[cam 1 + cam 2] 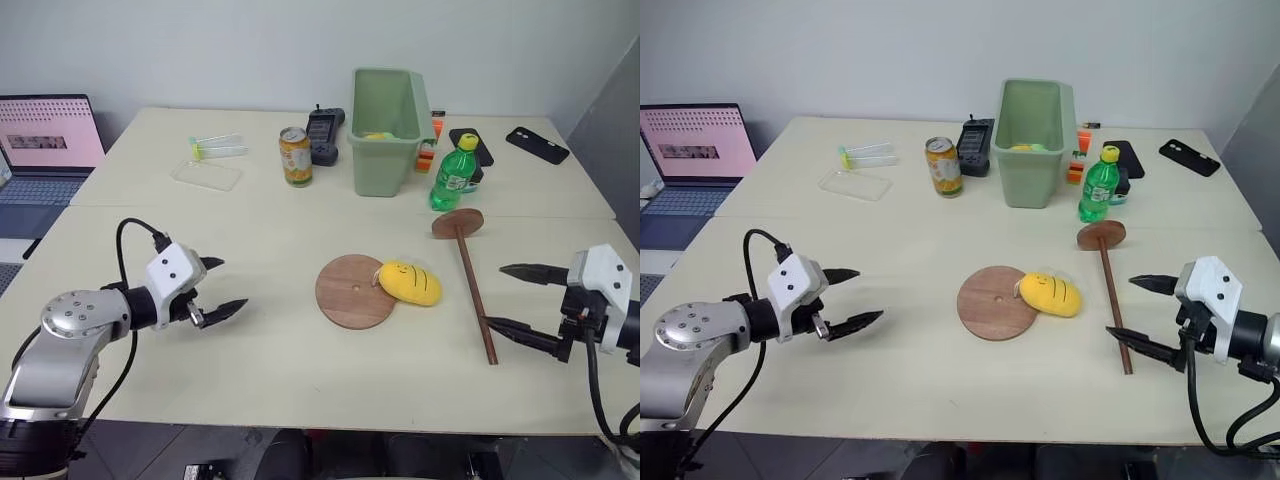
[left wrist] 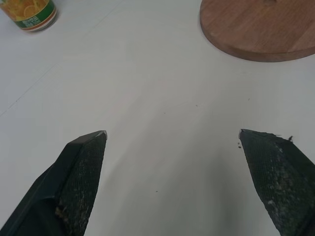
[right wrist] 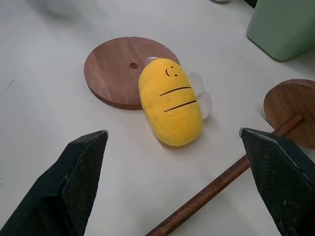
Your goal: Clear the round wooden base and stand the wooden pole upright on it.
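Note:
The round wooden base [image 1: 352, 292] lies flat at the table's middle, its small centre hole showing. A yellow plush bee [image 1: 408, 283] rests on the base's right edge, partly on the table. To the right lies the wooden pole [image 1: 476, 297], its dark disc end [image 1: 458, 223] toward the far side. My left gripper [image 1: 222, 287] hovers open over bare table, well left of the base. My right gripper [image 1: 512, 297] stands open, empty, just right of the pole's near end. In the right wrist view the bee [image 3: 171, 108] overlaps the base [image 3: 114, 70].
At the back stand a green bin [image 1: 388, 128], a green bottle [image 1: 454, 173], an orange drink can [image 1: 295, 156], a black handheld device [image 1: 325, 135], two phones [image 1: 537, 145] and a clear plastic case [image 1: 206, 173]. A laptop [image 1: 45, 150] sits at the far left.

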`<state>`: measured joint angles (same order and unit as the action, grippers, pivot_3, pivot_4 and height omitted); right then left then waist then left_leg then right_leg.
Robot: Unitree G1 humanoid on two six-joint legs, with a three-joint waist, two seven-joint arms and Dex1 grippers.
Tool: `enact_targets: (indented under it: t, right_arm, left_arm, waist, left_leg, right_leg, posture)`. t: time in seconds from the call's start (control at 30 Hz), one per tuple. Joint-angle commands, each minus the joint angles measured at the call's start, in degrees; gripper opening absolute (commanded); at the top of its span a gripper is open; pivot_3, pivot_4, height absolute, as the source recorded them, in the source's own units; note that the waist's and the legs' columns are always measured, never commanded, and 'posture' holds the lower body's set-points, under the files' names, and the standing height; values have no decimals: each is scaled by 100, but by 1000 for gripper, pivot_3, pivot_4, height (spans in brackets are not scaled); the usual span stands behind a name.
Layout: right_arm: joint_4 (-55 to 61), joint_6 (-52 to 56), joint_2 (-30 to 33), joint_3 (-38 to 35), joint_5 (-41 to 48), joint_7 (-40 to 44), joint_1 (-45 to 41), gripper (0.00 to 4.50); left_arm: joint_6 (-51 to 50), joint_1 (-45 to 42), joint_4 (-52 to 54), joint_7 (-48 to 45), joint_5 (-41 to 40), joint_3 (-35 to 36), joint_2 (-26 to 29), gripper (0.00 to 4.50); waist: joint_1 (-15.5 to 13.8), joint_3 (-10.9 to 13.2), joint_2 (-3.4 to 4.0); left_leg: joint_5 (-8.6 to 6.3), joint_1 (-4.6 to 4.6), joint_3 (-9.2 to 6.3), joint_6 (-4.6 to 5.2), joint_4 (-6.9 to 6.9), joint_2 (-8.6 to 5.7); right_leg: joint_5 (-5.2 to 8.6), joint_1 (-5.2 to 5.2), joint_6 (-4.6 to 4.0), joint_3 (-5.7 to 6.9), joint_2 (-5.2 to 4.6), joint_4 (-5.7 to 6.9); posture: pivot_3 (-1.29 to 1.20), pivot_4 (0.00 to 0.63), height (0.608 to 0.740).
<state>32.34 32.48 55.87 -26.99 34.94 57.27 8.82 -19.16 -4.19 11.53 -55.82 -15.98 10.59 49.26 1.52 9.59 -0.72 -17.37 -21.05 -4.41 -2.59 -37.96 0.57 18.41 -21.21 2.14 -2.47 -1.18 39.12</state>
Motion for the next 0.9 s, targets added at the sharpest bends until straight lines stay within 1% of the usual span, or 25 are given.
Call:
enact_targets:
  t: [0.03,0.17,0.47,0.77,0.9]
  right_arm:
    - [107,-29,60,-56,-11,-56,-100,4500]
    - [147,-158,20,-34,-123,-83,-96,4500]
    - [189,-238,-72,228,-226,-199,-225,4500]
    - [246,-267,-84,249,-227,-269,-253,4500]
    - [314,-241,-82,290,-197,-320,-313,4500]
  left_arm:
    - [-86,-148,190,-76,-306,141,11,4465]
    - [-84,-133,260,-37,-264,118,89,4465]
    - [218,-379,291,33,-233,30,-77,4465]
    - [276,-455,383,-112,-245,-86,-44,4465]
    - [260,-440,537,-356,-362,-161,55,4465]
  waist:
    - [0,0,0]
    - [0,0,-1]
    - [0,1,-1]
    - [0,1,-1]
    - [0,1,-1]
  left_leg:
    - [0,0,0,0,0,0]
    - [0,-1,-1,0,0,0]
    - [0,-1,-1,0,-1,0]
    - [0,-1,0,0,-1,0]
    - [0,-1,1,0,-1,-1]
  right_leg:
    - [0,0,0,0,0,0]
    - [0,0,0,0,0,0]
    - [0,1,0,0,0,-1]
    - [0,0,0,0,1,-2]
    - [0,0,0,0,2,-2]
  posture:
    - [0,150,740]
    - [0,150,740]
    - [0,150,740]
    - [0,150,740]
    - [0,150,740]
